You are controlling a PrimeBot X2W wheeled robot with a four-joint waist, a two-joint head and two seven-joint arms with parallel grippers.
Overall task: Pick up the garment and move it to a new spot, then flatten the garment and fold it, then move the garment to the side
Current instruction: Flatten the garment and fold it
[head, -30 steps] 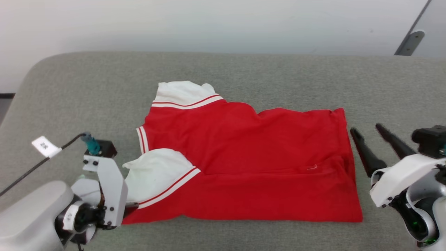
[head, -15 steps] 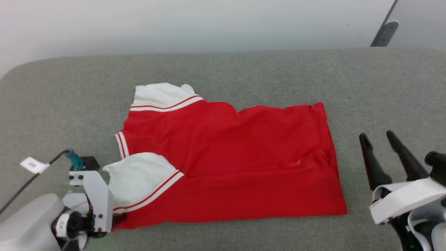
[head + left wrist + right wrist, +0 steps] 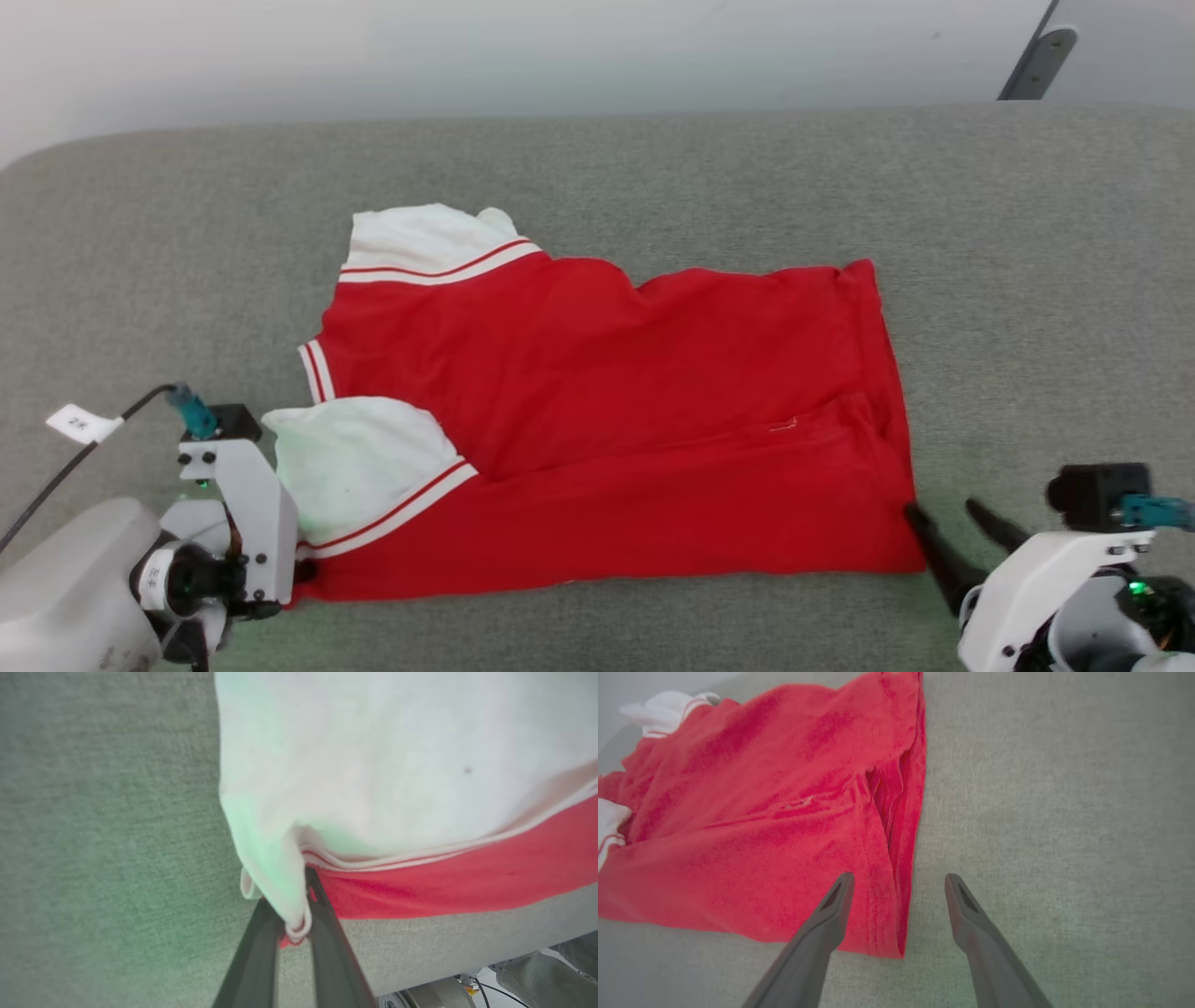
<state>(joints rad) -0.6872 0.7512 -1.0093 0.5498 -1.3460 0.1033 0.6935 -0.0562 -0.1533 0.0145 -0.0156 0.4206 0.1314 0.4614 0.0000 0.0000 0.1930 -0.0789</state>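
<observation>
Grey upholstery [image 3: 653, 187]: a woven, padded surface that carries the garment [image 3: 607, 420] and reaches past it on every side.
Garment: we see it lying near the middle of the padding, plain red face up and folded lengthwise, with the hem at its right end and the collar end at its left.
White sleeves: one [image 3: 429, 238] lies at the garment's far left corner, and the other [image 3: 359, 462] is folded over the red body at the near left corner. Both are edged in red and white stripes.
Collar trim [image 3: 316, 371]: a short striped band on the garment's left edge, between the two sleeves.
Hem ridge [image 3: 892, 802]: a raised, doubled fold of red cloth running just inside the garment's right edge.
Pale mark [image 3: 782, 426]: a small light fleck on the red, left of that ridge; we cannot tell what it is.
Left gripper [image 3: 292, 896]: at the garment's near left corner, its fingers are pressed together on a fold of white sleeve with red cloth beneath.
Right gripper [image 3: 900, 877]: at the garment's near right corner with its fingers spread. One is over the red cloth and the other over bare upholstery.
Cable with white tag [image 3: 82, 425]: left of the garment, running from the left wrist.
Pale wall [image 3: 467, 56]: behind the garment.
Grey bracket [image 3: 1038, 58]: on the wall, beyond the garment's far right.
</observation>
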